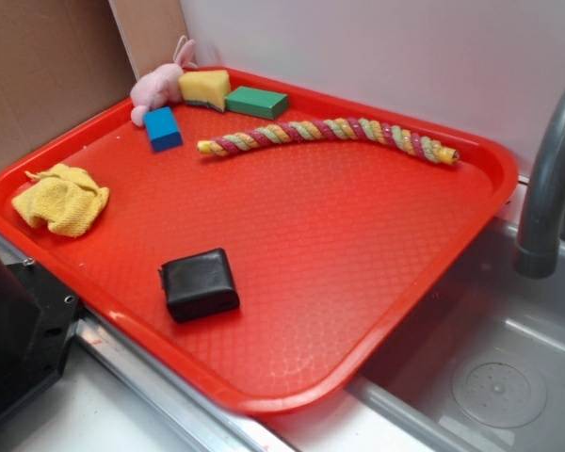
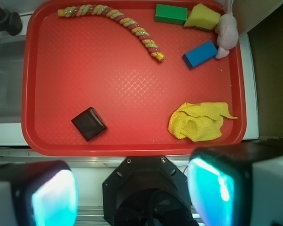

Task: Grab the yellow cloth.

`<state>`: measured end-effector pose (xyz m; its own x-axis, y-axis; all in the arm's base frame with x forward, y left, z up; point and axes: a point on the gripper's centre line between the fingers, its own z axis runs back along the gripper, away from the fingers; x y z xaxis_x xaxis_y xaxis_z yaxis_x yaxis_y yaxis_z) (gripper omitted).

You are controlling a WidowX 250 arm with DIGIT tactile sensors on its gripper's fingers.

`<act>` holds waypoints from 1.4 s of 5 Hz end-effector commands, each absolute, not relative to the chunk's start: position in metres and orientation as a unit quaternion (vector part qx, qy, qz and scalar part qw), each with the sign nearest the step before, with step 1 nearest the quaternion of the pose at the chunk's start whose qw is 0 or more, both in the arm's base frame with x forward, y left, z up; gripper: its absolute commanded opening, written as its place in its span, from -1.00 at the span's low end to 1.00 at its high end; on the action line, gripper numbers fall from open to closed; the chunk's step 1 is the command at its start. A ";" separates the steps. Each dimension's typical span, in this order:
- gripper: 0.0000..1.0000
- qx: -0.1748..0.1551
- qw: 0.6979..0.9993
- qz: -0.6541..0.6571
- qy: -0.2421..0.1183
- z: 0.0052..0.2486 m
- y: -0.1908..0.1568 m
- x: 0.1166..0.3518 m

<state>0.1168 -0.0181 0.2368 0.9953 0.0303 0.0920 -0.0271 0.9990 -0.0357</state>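
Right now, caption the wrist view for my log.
Open gripper above red tray; yellow cloth untouched near its edge.

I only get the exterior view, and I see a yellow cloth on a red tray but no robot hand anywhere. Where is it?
Observer: The wrist view shows the hand held back behind the tray's near edge, not over the yellow cloth.
Operator: Is it open or closed?
Observer: Open. Its two fingers stand wide apart with nothing between them.
Operator: Is it lined up with the cloth?
Observer: Not quite. In that picture the cloth lies ahead of the finger at the picture's right, and the black box lies nearer the other finger's side.
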 end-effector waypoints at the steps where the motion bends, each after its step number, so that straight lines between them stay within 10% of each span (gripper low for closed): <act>1: 1.00 -0.017 0.999 0.014 -0.046 0.237 -0.018 0.117; 3: 1.00 0.008 0.981 0.189 -0.044 0.137 0.060 0.142; 7: 1.00 0.067 0.918 0.390 -0.017 0.046 0.121 0.125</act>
<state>0.1322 0.1147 0.0353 0.7061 0.7068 0.0446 -0.7065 0.6987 0.1122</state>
